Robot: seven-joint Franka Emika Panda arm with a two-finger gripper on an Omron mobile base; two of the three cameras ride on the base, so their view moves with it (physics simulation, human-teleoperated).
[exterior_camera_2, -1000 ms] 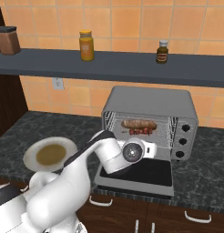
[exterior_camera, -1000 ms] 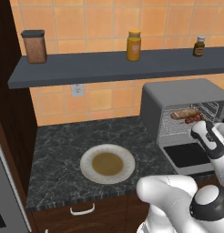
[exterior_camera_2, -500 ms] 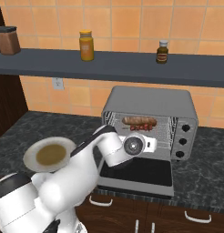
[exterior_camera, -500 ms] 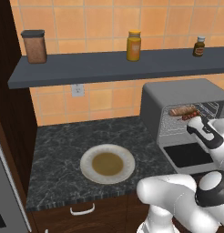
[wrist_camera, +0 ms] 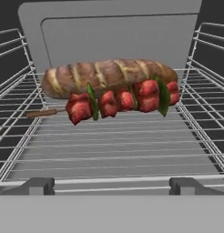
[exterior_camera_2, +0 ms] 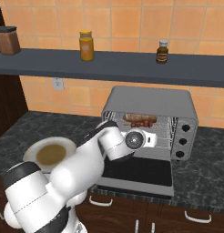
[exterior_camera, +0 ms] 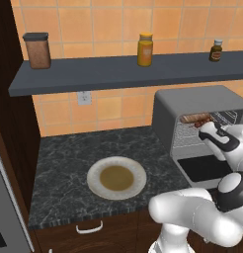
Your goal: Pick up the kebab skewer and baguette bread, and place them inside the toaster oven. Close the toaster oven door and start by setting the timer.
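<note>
Plate: while the action sits at the toaster oven (exterior_camera_2: 150, 122), the plate (exterior_camera: 116, 178) lies bare on the table, well left of it.
Rack: baguette bread (wrist_camera: 109, 75) at the back, kebab skewer (wrist_camera: 118, 101) touching its front, both loaded.
Pincer: pincer (wrist_camera: 111, 185) empty, spread wide, at the oven mouth.
Door: toaster oven door (exterior_camera_2: 137, 173) down flat; closing looks next.

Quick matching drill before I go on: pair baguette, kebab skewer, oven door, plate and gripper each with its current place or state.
1 baguette bread
2 kebab skewer
3 toaster oven door
4 plate
5 gripper

a folded down open
b on the counter
c rear of the wire rack
d open, holding nothing
e on the rack, in front of the loaf

1-c, 2-e, 3-a, 4-b, 5-d
</note>
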